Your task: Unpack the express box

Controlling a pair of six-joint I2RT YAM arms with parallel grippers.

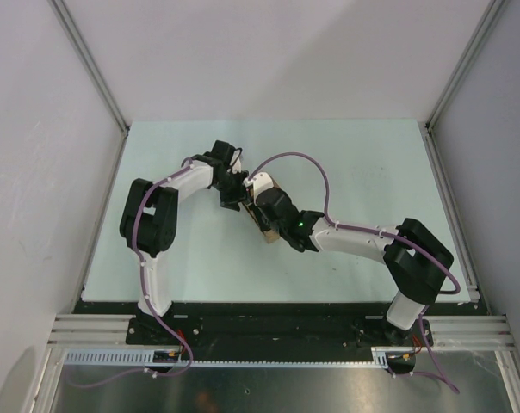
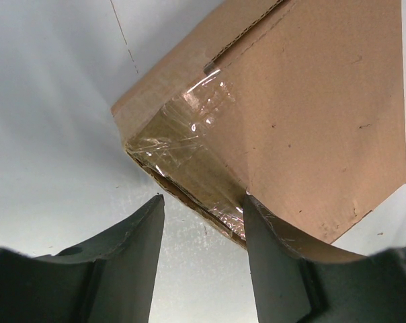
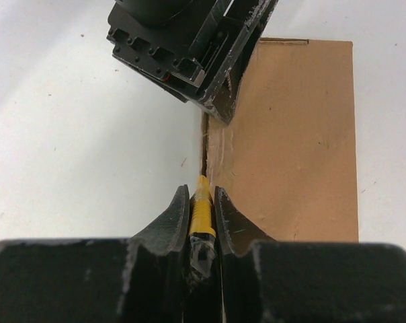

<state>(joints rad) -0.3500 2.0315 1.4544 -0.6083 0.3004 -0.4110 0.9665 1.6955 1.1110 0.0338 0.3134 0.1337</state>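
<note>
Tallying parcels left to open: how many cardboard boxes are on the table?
1: the express box, at the middle of the table; the left arm and right arm overhead could hide another.

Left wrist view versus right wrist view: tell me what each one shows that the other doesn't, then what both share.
Only the left wrist view shows the clear shiny tape wrapped over one corner of the flat brown cardboard express box, with the left gripper's parted fingers at that corner. Only the right wrist view shows the yellow-and-black utility knife clamped in the shut right gripper, its tip at the box's long edge. Both show the box, the left gripper against it, and the pale table.
</note>
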